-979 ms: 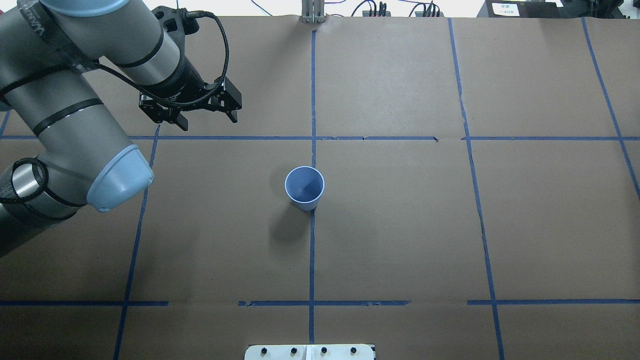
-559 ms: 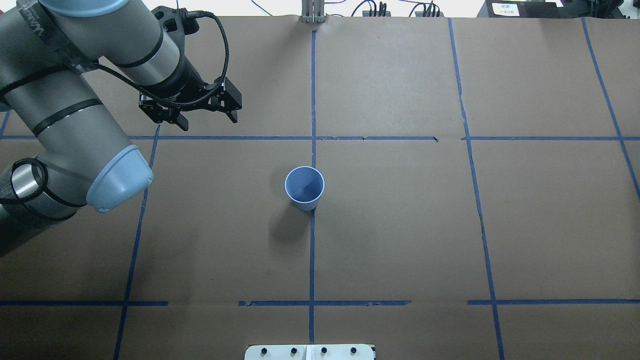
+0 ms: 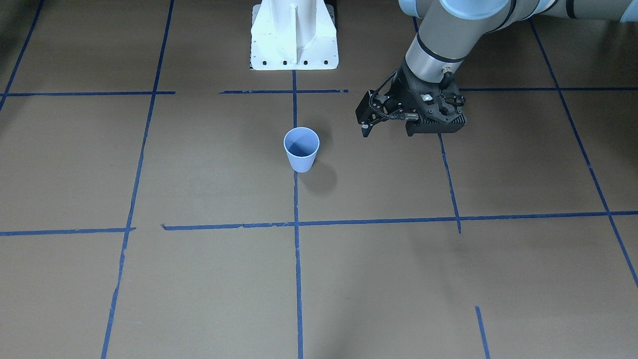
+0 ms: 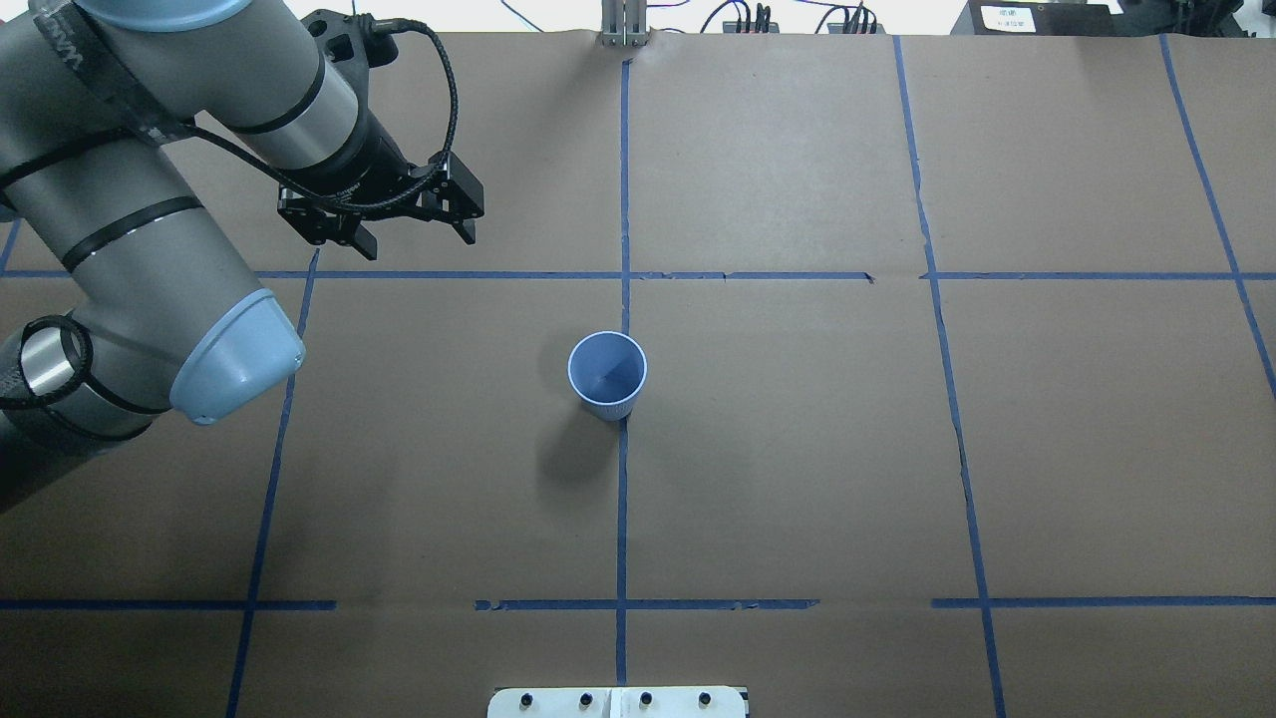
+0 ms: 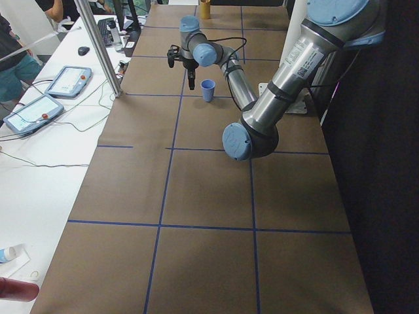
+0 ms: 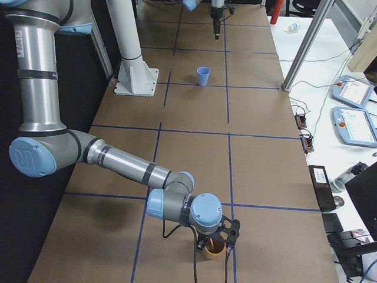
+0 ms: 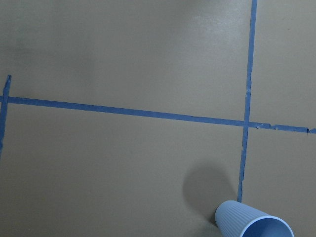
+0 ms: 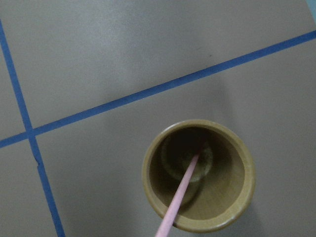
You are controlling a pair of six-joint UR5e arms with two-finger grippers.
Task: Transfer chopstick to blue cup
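The blue cup [image 4: 606, 374] stands upright and empty at the table's middle; it also shows in the front view [image 3: 301, 148] and at the lower right of the left wrist view [image 7: 254, 224]. My left gripper [image 4: 414, 237] hovers open and empty, left of and beyond the cup. A pink chopstick [image 8: 178, 201] leans inside a brown cup [image 8: 232, 197] right under the right wrist camera. My right gripper [image 6: 215, 240] sits over that brown cup [image 6: 214, 252] at the table's right end. It is open.
Blue tape lines [image 4: 623, 499] divide the brown paper table cover into squares. The robot's white base [image 3: 294, 35] stands at the near table edge. Control pendants and cables [image 6: 353, 118] lie on the white bench beyond the far edge.
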